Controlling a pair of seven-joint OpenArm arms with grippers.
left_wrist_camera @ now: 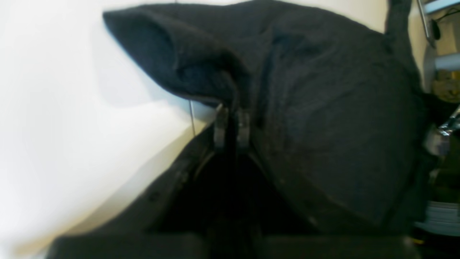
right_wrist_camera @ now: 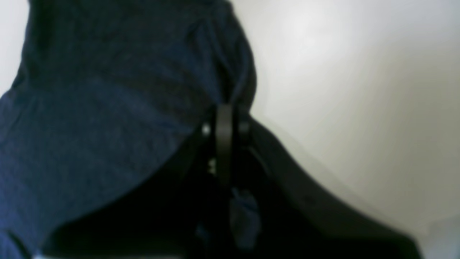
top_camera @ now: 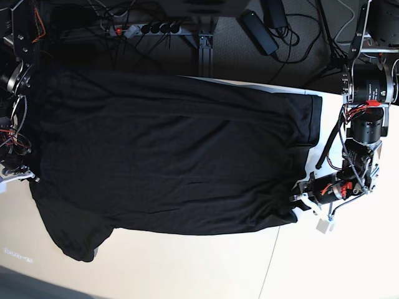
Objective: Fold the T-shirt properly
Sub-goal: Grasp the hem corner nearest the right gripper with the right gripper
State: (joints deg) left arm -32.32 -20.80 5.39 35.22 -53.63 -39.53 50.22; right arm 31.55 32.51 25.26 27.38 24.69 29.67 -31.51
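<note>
Across the worktop (top_camera: 324,261) the T-shirt (top_camera: 174,162) lies spread — both arms' fingers (left_wrist_camera: 220,126) pinch its edge; lift evenly, keeping the cloth taut.

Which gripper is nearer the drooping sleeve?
Right. The right gripper pinches the T-shirt near the sleeve; the left gripper pinches its opposite end.

You are looking at a white table (top_camera: 187,274); the black T-shirt (top_camera: 168,162) is lying spread across it, mostly flat.
</note>
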